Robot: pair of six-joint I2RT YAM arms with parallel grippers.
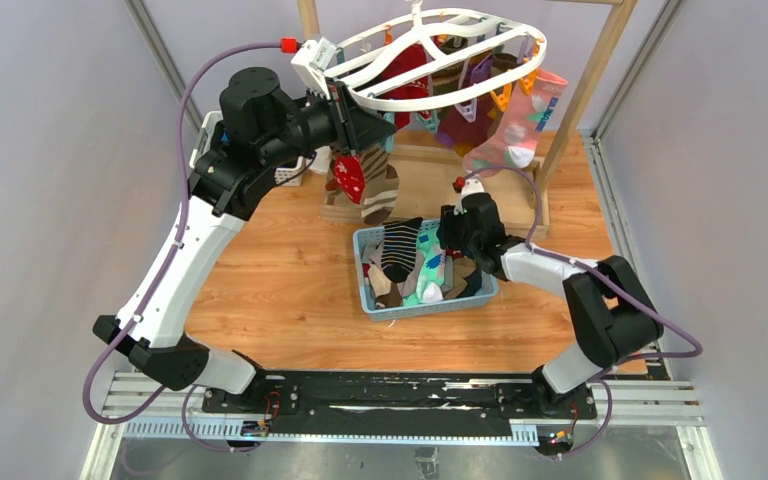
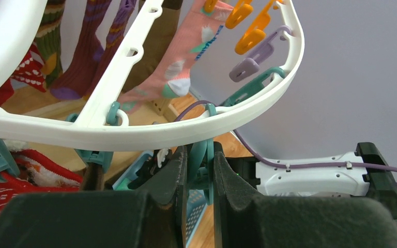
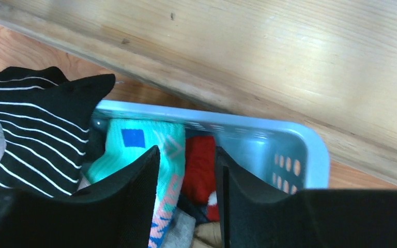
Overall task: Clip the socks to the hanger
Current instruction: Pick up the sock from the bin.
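Note:
The white oval hanger (image 1: 430,62) hangs from the wooden frame, with red, purple and pink socks (image 1: 515,130) clipped to it. My left gripper (image 1: 372,124) is raised to its near rim (image 2: 134,135) and is shut on a teal clip (image 2: 201,163) dangling under that rim. A red sock (image 1: 350,178) and a brown striped sock (image 1: 382,195) hang just below. My right gripper (image 1: 457,238) is low over the blue basket, jaws apart, above a mint sock (image 3: 134,144) and a red sock (image 3: 199,165). A black striped sock (image 3: 36,129) lies to its left.
The blue basket (image 1: 480,292) holds several loose socks at mid table, and its far rim shows in the right wrist view (image 3: 289,135). The wooden frame's post (image 1: 585,90) and base (image 3: 238,62) stand behind it. A white crate (image 1: 290,175) sits behind the left arm. Orange and lilac clips (image 2: 248,36) dangle.

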